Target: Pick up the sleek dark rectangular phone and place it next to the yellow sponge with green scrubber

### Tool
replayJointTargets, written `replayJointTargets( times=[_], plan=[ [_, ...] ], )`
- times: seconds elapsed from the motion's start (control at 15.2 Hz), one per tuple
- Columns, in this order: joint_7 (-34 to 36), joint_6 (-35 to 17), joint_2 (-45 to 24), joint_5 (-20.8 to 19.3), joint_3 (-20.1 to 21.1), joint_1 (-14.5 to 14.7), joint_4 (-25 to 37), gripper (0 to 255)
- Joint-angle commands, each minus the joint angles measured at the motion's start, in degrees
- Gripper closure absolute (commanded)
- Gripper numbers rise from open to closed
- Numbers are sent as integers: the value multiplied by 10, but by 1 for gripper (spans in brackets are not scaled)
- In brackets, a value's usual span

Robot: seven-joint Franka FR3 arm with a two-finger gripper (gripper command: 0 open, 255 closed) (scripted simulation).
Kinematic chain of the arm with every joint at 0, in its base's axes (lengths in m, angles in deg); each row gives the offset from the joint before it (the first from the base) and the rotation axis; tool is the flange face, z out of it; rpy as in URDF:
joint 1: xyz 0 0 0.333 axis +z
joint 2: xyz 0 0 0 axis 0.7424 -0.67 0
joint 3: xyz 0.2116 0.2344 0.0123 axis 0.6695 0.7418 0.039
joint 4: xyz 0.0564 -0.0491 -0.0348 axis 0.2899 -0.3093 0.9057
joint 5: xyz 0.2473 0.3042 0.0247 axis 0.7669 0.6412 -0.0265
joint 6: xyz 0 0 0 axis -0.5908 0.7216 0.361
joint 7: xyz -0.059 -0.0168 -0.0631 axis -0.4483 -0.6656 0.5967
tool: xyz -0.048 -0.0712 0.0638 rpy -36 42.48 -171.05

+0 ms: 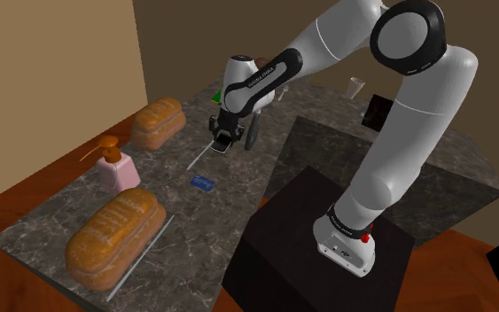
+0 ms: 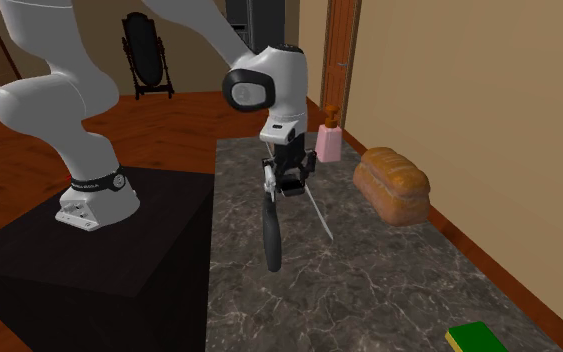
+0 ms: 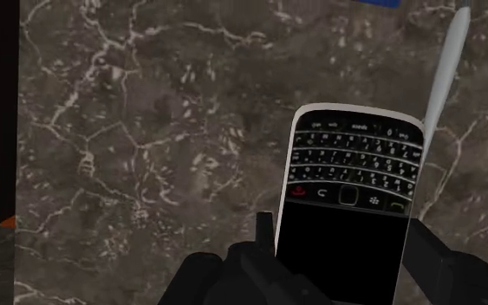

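Above the dark marble counter (image 2: 369, 290), the gripper (image 3: 342, 232) has its two black fingers clamped on the long edges of the phone (image 3: 353, 147), keypad end pointing away from the hand. I'd guess it is gripped across its narrow width because that fits the jaws. The phone appears lifted off the stone. The sponge (image 2: 477, 338) lies at about five o'clock from the hand in the second exterior view, well apart, so the carry is not yet done. I count one phone, one sponge, two bread loaves (image 1: 116, 232) (image 1: 157, 122) and one pink pump bottle (image 1: 117, 167).
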Motion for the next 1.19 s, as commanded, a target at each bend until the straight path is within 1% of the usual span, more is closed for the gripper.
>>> replayJointTargets(
  times=[0.0, 0.33, 0.59, 0.86, 1.12],
  plan=[
    [-12, 9, -5, 0, -4, -7, 13, 255],
    [-65, 39, -57, -4, -26, -40, 93, 255],
    [-103, 70, -104, -6, -40, -65, 169, 255],
    [-138, 106, -158, -8, -51, -87, 256, 255],
    [-168, 149, -218, -9, -60, -106, 358, 255]
  ],
)
